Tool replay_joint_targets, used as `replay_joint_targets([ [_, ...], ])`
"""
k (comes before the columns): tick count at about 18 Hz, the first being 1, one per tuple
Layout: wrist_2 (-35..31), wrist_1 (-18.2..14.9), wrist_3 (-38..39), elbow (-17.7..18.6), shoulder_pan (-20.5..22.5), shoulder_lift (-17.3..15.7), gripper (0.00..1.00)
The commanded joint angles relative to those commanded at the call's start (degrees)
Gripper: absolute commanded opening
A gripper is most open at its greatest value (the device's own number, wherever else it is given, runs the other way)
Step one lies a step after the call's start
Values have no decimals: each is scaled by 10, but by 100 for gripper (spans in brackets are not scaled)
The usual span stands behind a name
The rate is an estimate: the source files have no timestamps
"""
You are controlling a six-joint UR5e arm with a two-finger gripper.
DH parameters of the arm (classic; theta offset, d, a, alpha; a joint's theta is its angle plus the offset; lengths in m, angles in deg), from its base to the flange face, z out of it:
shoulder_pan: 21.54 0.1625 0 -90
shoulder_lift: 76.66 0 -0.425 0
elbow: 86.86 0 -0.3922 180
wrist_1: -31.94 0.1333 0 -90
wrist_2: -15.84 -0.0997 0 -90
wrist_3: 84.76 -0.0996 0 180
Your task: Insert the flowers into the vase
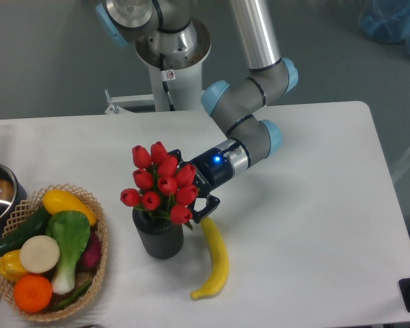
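Released flowers | jaws open at bunch | stems in vase

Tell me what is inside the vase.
The flowers stand in the vase, red buds and leaves filling its mouth. The stems and the vase's interior are hidden beneath them.

A white rectangular table with rounded corners fills most of the view; beyond it lies plain grey floor, evenly lit, with a crumpled blue plastic bundle top right
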Motion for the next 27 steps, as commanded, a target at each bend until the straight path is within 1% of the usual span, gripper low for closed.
replay_joint_targets([
  [2,-4,0,0,0,2,-4,100],
  [6,-44,-1,2,2,14,-13,100],
  [9,-47,0,2,10,18,-18,100],
  [12,-65,-1,9,17,31,-39,100],
  [16,-77,-2,9,30,42,-47,100],
  [19,-107,-2,8,39,47,-62,100],
  [23,-178,-2,11,42,57,-83,100],
  [25,-198,-3,11,51,58,-94,100],
  [27,-203,-3,11,52,59,-97,100],
])
